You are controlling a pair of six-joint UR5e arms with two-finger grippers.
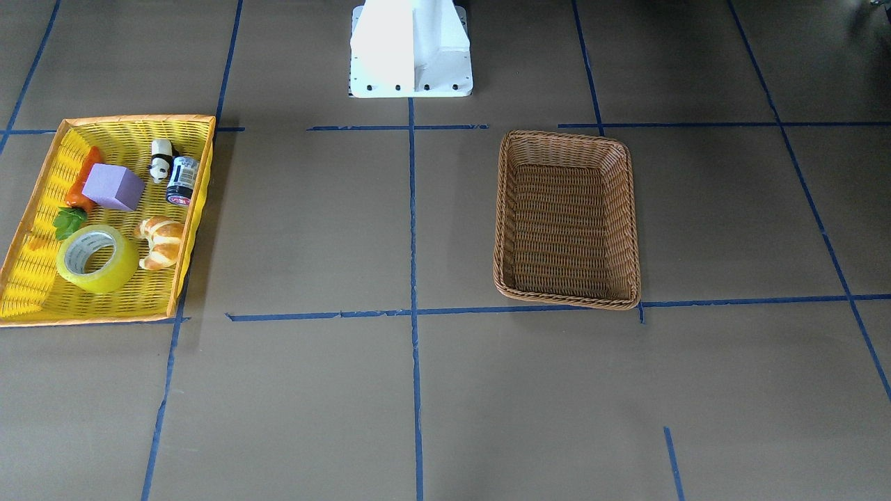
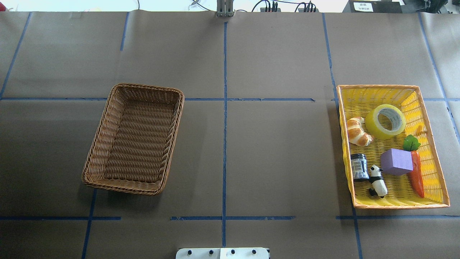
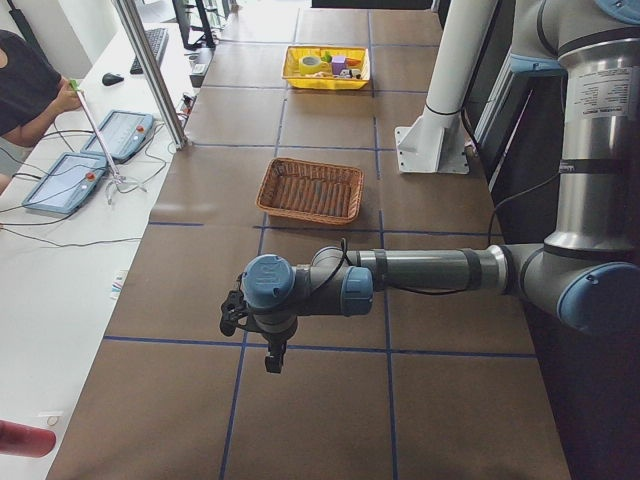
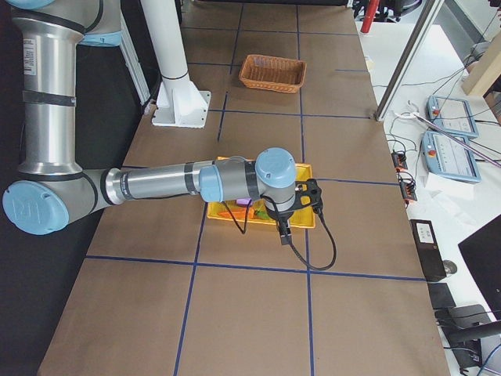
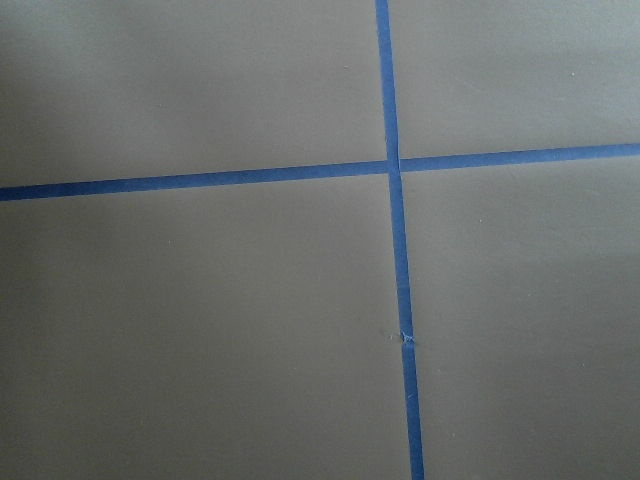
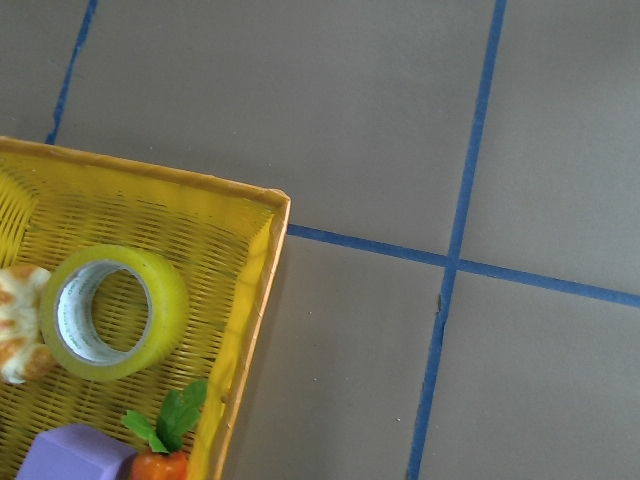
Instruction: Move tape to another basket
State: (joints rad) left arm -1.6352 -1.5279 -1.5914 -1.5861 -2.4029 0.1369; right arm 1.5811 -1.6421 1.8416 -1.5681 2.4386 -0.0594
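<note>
The yellow tape roll [image 1: 97,259] lies flat in the bright yellow plastic basket [image 1: 132,120], next to the croissant [image 1: 161,241]. It also shows in the overhead view [image 2: 385,121] and the right wrist view [image 6: 108,312]. The brown wicker basket [image 2: 133,138] stands empty on the table's other half [image 1: 567,219]. My right gripper [image 4: 311,196] hovers high over the yellow basket's outer edge. My left gripper [image 3: 232,314] hovers over bare table, beyond the wicker basket [image 3: 311,190]. Both show only in the side views, and both are open.
The yellow basket [image 2: 377,86] also holds a purple block [image 2: 396,162], a toy carrot [image 2: 417,174], a panda figure [image 2: 378,181] and a small dark jar [image 2: 359,166]. Blue tape lines grid the brown table. The robot's white base [image 1: 411,49] stands at mid table.
</note>
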